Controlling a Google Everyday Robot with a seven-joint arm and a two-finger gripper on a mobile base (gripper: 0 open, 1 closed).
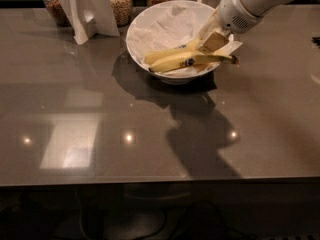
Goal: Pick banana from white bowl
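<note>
pincer (212, 43): at the upper right, over the right side of the white bowl (134, 44), on the end of a white arm (252, 4) that comes in from the top right corner.
pincer state: half open over the banana (176, 62) toward its stem end; one tan finger (216, 40) shows on the near side, touching the fruit's upper edge.
banana: lies nearly level across the near half of the white bowl, its blunt end to the left inside the bowl and its dark stem tip reaching out past the right rim; a small blue sticker (189, 62) sits about mid-length.
shorter banana (165, 54): just behind the banana and touching it, inside the bowl, partly hidden by it.
white bowl: stands on the counter (150, 154) in the upper middle, toward the far edge.
crumpled paper (165, 26): lines the bowl; one flap (233, 46) hangs over the right rim beside the pincer.
glass jars (120, 4): three, holding grain, in a row along the far edge behind the bowl.
white stand (92, 9): upright, left of the bowl, in front of the jars.
counter: dark, glossy grey, showing the arm's shadow (200, 139) and a few small light spots.
</note>
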